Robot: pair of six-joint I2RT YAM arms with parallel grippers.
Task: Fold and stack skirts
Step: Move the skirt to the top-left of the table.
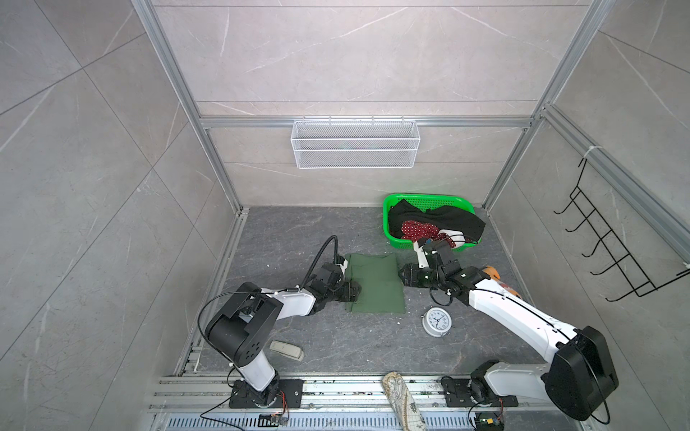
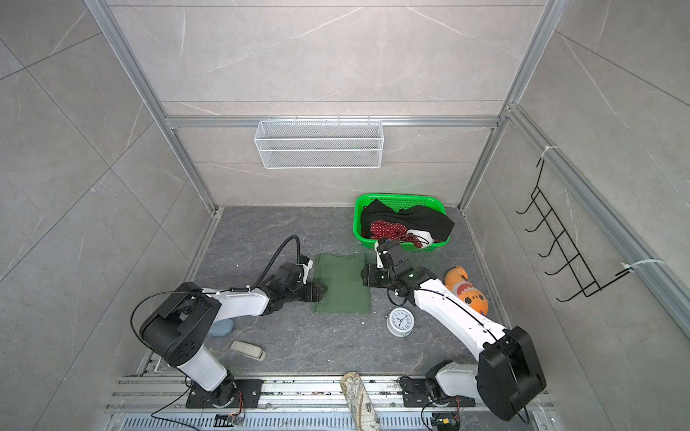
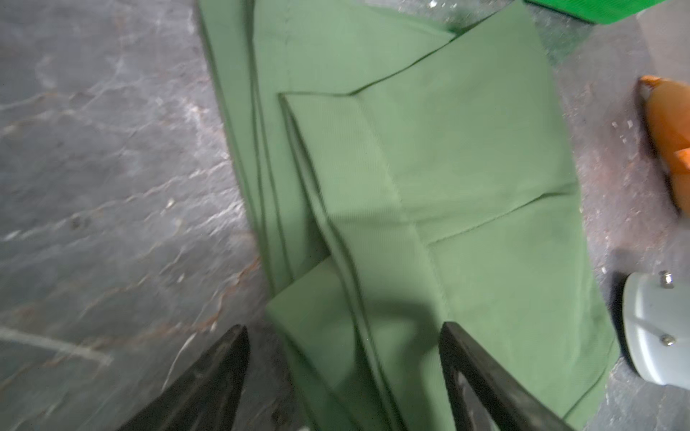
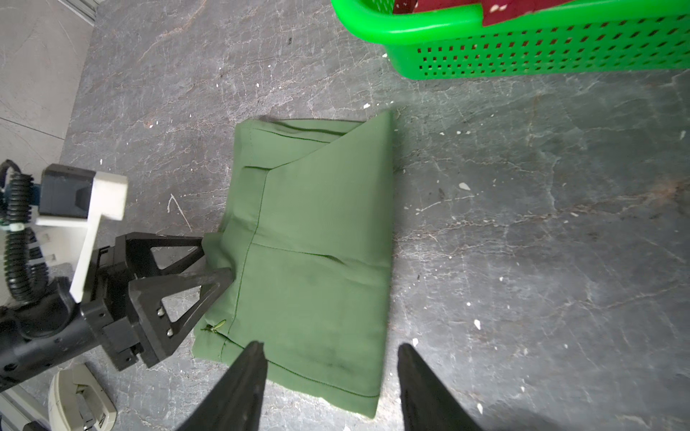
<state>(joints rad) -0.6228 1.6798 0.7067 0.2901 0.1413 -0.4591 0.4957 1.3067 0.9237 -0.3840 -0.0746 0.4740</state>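
Here, the left pincer [image 4: 214, 259] stands with jaws apart at one side edge of the plain olive green cloth skirt [image 1: 375, 283]. A little cloth bunches between the tips, unclamped. The right pincer [image 4: 331, 345] hovers over the opposite edge, jaws apart and empty. The skirt lies folded on the dark stone surface [image 1: 298, 231]. The red white-dotted skirt [image 1: 414, 228] and the plain black skirt [image 1: 440, 218] lie crumpled in the bright green perforated plastic basket [image 1: 429, 197]. The first fold looks finished; the next move is probably folding the green skirt further.

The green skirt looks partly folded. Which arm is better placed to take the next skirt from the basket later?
Probably right: the right gripper, open, is nearer the basket; the left gripper sits beyond the green skirt.
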